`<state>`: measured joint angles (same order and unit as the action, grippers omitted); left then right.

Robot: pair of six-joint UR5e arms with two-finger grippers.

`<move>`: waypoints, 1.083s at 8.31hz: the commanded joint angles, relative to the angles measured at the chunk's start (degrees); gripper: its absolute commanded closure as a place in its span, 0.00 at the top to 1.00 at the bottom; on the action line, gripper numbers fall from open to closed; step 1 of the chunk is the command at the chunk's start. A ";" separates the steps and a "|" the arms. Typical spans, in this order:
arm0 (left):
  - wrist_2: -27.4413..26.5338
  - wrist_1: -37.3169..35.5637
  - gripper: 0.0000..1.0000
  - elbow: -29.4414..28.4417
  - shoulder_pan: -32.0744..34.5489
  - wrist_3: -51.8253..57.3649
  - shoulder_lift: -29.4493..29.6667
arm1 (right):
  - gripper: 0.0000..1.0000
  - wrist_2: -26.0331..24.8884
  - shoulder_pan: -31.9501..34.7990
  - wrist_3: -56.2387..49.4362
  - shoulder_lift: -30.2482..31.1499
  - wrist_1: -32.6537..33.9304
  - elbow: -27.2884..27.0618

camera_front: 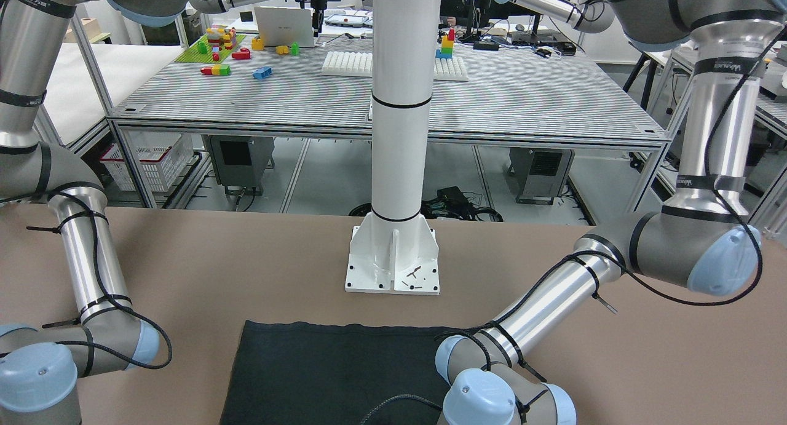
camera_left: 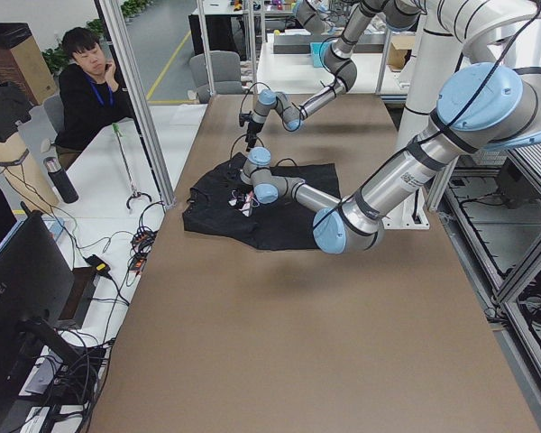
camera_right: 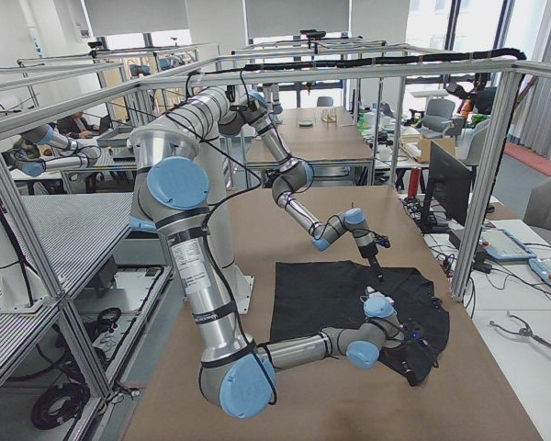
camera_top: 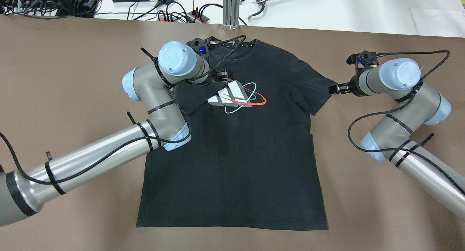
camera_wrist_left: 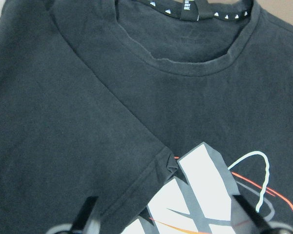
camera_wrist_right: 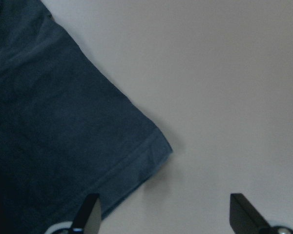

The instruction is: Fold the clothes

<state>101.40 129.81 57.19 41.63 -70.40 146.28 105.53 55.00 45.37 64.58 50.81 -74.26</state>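
Note:
A black T-shirt with a white, red and teal logo lies flat, front up, on the brown table. Its sleeve on my left side is folded in over the chest; the folded sleeve's corner lies by the logo. My left gripper hovers over that fold, open and empty. The other sleeve lies spread out. My right gripper is open and empty just at that sleeve's outer corner, over cloth edge and bare table.
The robot's white post and base plate stand behind the shirt's hem. Cables and power strips lie beyond the table's far edge. A person sits past the table's far side. Bare brown table surrounds the shirt.

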 commanded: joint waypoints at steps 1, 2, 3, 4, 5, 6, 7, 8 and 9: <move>-1.02 0.01 0.94 0.03 -0.59 0.00 -0.11 | 0.92 -0.24 -1.03 7.89 -2.62 -2.64 3.76; -1.29 0.01 0.94 0.03 -0.59 0.08 -0.29 | 0.91 -0.85 -1.03 7.89 -3.23 -3.43 5.42; -1.29 0.01 0.94 0.03 -0.67 0.08 -0.29 | 0.88 -0.94 -1.03 7.80 -4.63 -3.87 7.70; -1.29 0.01 0.94 0.03 -0.67 0.08 -0.29 | 0.80 -0.94 -1.03 7.72 -4.81 -5.53 8.94; -1.29 0.01 0.94 0.03 -0.67 0.08 -0.38 | 0.70 -0.94 -1.03 7.72 -4.82 -6.24 9.39; -1.29 0.01 0.94 0.03 -0.67 0.08 -0.47 | 0.60 -0.94 -1.03 7.37 -4.82 -6.34 9.66; -1.29 0.01 0.94 0.03 -0.67 0.08 -0.47 | 0.53 -0.94 -1.03 7.10 -4.82 -6.34 9.74; -1.29 0.01 0.94 0.03 -0.67 0.08 -0.47 | 0.42 -0.94 -1.03 6.93 -4.82 -6.34 9.75; -1.29 0.01 0.94 0.03 -0.67 0.26 -0.47 | 0.30 -0.86 -1.03 6.92 -4.82 -6.34 9.66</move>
<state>100.11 129.81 57.22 40.96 -70.30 145.83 104.59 53.97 52.48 59.79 44.53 -64.60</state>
